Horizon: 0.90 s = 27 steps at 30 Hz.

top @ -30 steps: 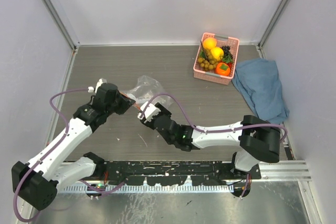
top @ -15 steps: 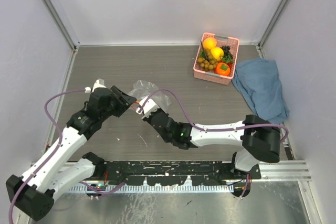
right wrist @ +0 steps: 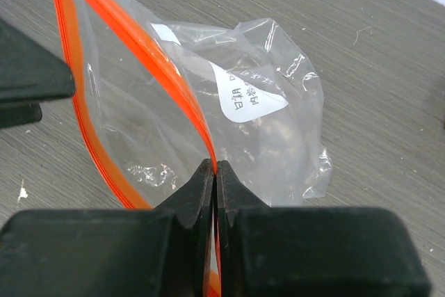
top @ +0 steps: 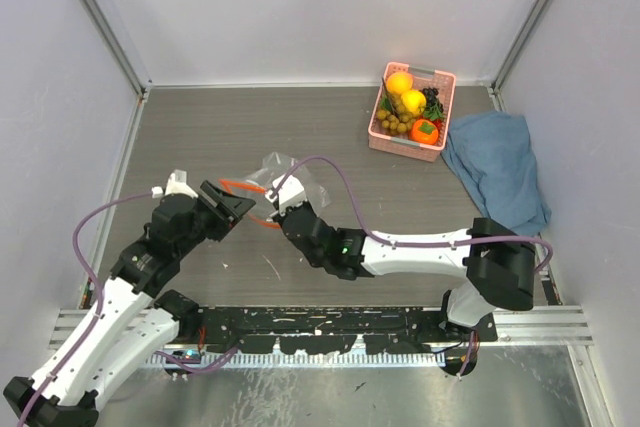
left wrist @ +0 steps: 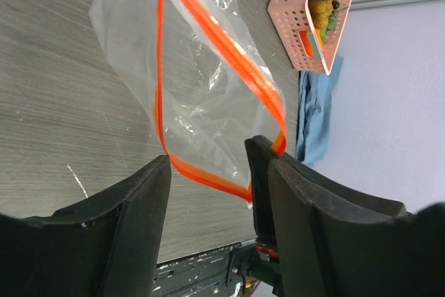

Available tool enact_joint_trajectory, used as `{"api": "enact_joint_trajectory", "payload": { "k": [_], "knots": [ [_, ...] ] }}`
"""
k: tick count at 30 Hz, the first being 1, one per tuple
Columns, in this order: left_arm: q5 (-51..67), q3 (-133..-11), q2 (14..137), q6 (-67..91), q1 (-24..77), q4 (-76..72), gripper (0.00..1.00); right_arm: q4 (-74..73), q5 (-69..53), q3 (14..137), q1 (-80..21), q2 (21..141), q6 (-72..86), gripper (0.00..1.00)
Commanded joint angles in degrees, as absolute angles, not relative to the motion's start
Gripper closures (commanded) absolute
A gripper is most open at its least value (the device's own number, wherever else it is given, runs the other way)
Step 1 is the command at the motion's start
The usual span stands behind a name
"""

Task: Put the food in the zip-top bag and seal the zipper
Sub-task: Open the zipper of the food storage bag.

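The clear zip-top bag [top: 292, 172] is held up above the table left of centre, its mouth held open into a loop. My right gripper [right wrist: 214, 165] is shut on the upper strand of the orange-red zipper [right wrist: 139, 46], near the white label [right wrist: 247, 95]. My left gripper [left wrist: 208, 165] is open at the bag's near-left; the zipper's lower strand [left wrist: 201, 175] runs across the gap at its fingertips, held by neither. From above, the left gripper [top: 240, 205] and right gripper [top: 268, 215] are close together at the mouth. The food [top: 408, 107] sits in the pink basket at the back right.
The pink basket [top: 404, 149] stands at the back right, with a crumpled blue cloth [top: 495, 167] beside it on the right. Grey walls close off the table's back and both sides. In the left wrist view the basket [left wrist: 299, 26] and cloth [left wrist: 313, 116] show beyond the bag.
My left gripper opened, let go of the bag's mouth and drew back toward the near left. My right gripper closed on the zipper strip, and the mouth now gapes wider.
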<state>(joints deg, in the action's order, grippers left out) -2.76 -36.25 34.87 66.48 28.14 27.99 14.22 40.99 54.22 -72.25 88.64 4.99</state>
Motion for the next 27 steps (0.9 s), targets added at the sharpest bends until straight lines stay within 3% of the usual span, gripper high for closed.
{"api": "enact_joint_trajectory", "payload": {
  "k": [1,12,20,24,27],
  "knots": [
    [-1.79,-33.8,34.67,69.29,28.39,25.68,0.41,14.64,42.63,56.14,-71.83,85.19,10.94,0.92],
    [-0.59,-28.66,40.11,74.1,28.41,18.29,0.41,16.61,41.22,54.99,-71.28,84.86,15.36,0.92],
    [-0.04,-29.81,44.76,74.72,28.77,13.48,0.51,18.71,39.68,53.47,-70.85,84.26,17.76,0.92],
    [0.0,-30.16,47.37,75.05,29.39,11.56,0.61,18.88,38.58,53.56,-70.49,84.37,17.93,0.92],
    [-0.33,-31.05,48.05,73.85,29.68,11.1,0.77,18.4,38.1,53.68,-70.33,84.15,17.85,0.92]
  ]
}}
